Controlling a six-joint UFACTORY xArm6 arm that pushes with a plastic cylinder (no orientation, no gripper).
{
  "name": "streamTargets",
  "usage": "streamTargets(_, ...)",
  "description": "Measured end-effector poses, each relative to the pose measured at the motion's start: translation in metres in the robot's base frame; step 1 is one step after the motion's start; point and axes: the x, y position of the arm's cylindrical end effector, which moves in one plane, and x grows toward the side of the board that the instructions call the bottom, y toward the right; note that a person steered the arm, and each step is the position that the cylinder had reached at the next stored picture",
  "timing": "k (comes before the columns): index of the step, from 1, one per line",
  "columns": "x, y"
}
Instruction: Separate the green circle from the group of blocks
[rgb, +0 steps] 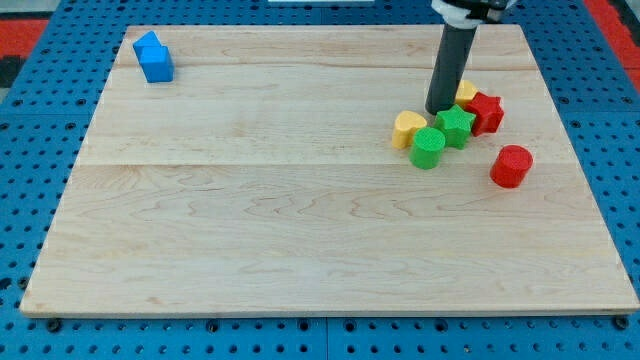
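Note:
The green circle (428, 147) sits at the view's right, at the lower edge of a tight group. It touches a yellow heart (408, 129) on its upper left and a green star (456, 126) on its upper right. A red star (486, 112) and a yellow block (466, 92), partly hidden by the rod, lie behind them. My tip (437, 111) is just above the group, between the yellow heart and the green star, above the green circle and a little apart from it.
A red cylinder (511, 166) stands alone to the lower right of the group. Blue blocks (154, 58) sit together at the board's upper left corner. The wooden board (250, 220) lies on a blue perforated surface.

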Motion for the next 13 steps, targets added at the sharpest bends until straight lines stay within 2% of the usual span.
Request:
streamTargets(1, -0.004, 0.02)
streamTargets(3, 0.051, 0.014)
streamTargets(4, 0.064, 0.015)
streamTargets(5, 0.068, 0.067)
streamTargets(6, 0.095, 0.027)
streamTargets(9, 0.077, -0.106)
streamTargets(10, 0.064, -0.198)
streamTargets(11, 0.1, -0.246)
streamTargets(12, 0.143, -0.26)
streamTargets(13, 0.099, -0.231)
